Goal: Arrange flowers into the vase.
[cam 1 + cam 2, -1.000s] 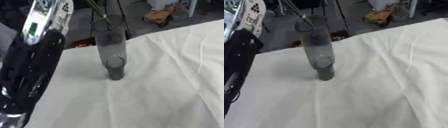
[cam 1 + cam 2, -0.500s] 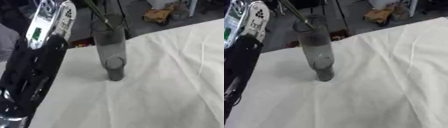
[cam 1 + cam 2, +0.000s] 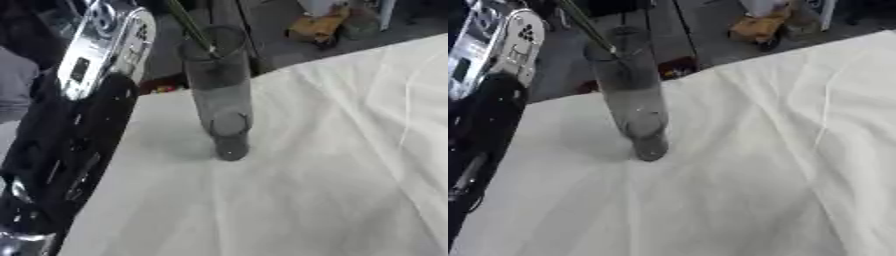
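Vase: we see the clear glass vase (image 3: 219,105) upright on the white-clothed desk (image 3: 332,165), left of centre, unmoved since the earlier frame.
Stem: a thin green stem (image 3: 191,24) leans out of its mouth toward the upper left.
Left arm: our black-and-silver arm (image 3: 83,110) still reaches up the left edge.
Robot hand: neither shows; we cannot tell its state.

The robot's black left arm (image 3: 66,150) rises along the view's left edge.

Both head eyes look down, sharing vase (image 3: 219,95).
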You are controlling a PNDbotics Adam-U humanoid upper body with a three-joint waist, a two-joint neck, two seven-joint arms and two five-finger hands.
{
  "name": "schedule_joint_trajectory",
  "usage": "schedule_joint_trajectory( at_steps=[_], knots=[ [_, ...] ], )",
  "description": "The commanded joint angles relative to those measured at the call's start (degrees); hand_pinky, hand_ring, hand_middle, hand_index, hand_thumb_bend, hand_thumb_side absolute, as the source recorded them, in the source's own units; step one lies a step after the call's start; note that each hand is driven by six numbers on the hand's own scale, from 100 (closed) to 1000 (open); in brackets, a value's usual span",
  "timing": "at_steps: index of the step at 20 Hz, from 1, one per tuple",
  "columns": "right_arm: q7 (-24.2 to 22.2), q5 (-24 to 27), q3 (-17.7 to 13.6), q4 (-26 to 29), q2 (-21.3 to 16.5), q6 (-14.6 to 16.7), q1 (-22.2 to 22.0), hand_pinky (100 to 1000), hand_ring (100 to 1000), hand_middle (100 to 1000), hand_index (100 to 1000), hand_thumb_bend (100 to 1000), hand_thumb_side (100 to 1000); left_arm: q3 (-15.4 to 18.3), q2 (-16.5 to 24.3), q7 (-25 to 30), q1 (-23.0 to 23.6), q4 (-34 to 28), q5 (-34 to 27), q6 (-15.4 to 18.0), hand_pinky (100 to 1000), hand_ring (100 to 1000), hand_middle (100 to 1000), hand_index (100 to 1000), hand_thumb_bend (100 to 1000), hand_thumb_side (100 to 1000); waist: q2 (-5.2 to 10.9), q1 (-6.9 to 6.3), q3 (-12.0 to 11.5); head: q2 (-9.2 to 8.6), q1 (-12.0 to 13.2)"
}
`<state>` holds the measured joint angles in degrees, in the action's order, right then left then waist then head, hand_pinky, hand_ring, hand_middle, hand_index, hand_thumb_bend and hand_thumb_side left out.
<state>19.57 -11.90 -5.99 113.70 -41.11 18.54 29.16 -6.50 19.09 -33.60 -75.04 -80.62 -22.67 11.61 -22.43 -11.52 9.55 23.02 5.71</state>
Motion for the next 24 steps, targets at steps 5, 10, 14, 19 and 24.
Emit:
schedule_joint_trajectory(
  at_steps=[5,10,14,19,24],
  knots=[
    [0.0,0.2,-0.8,0.9,-1.0,-0.2,0.2,838,1000,789,804,100,1000,-0.6,0.8,1.5,-1.2,0.9,2.0,0.1,100,100,100,100,100,679,0.99,0.42,0.4,-1.66,0.7],
    [0.0,0.1,-0.8,0.9,-1.0,-0.2,0.2,837,1000,789,804,100,1000,-0.8,0.7,2.4,-1.5,2.6,2.2,1.2,100,100,100,100,100,685,0.79,0.28,0.6,-2.01,0.6],
    [0.0,0.1,-0.9,0.9,-1.1,-0.1,0.1,837,1000,789,804,100,1000,-0.9,0.7,3.1,-1.8,4.6,3.1,1.7,100,100,100,100,100,686,0.66,0.10,0.6,-2.29,0.6],
    [-0.1,0.0,-0.9,0.9,-1.1,-0.1,0.1,837,1000,789,804,100,1000,-0.8,0.6,3.5,-1.8,6.5,4.4,2.1,100,100,100,100,122,688,0.48,-0.13,0.6,-2.69,0.5],
    [-0.1,0.0,-1.0,0.9,-1.0,-0.2,0.0,836,1000,789,804,100,1000,-0.7,0.6,3.5,-1.8,8.0,7.0,1.6,100,100,100,100,186,704,0.32,-0.35,0.6,-2.89,0.6]
  ],
)
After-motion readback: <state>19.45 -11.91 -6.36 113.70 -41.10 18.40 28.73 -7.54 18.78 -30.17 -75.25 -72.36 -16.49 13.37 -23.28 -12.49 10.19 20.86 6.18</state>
